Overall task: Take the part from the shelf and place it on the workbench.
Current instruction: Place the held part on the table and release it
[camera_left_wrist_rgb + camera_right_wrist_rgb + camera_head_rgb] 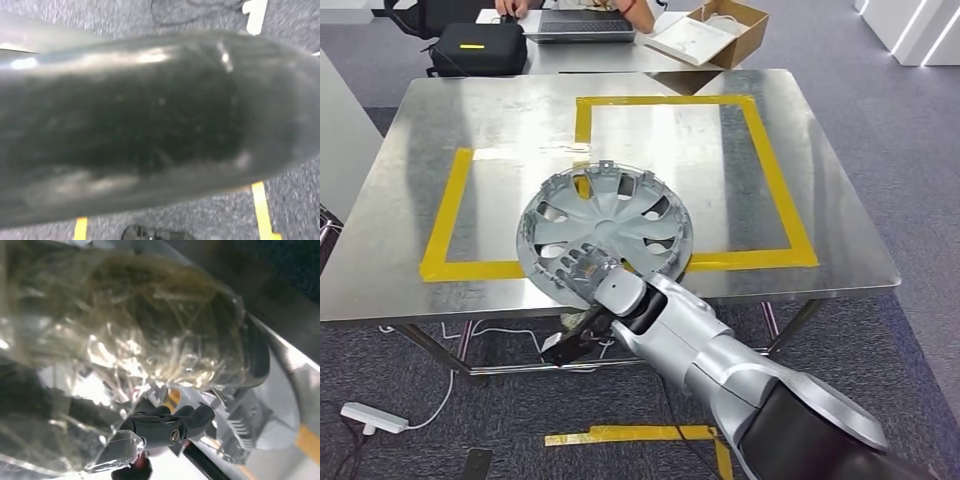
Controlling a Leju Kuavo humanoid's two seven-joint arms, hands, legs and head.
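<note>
right hand (580, 270) grips hubcap (607, 215) at workbench (841, 250) edge.

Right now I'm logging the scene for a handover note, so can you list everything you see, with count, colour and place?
Hubcap: one, silver, on the workbench's near edge, across the yellow tape.
Workbench: one, bare metal, centre.
Tape outlines: two, yellow, on the workbench top.
Case: one, black with a yellow mark, on the far desk.
Laptop: one, grey, far desk.
Cardboard box: one, brown, open, far desk.
Power strip: one, white, floor at left.
Person: one, at the far desk, partly seen.
Right hand: one, grey, gripping the hubcap's near rim.
</note>
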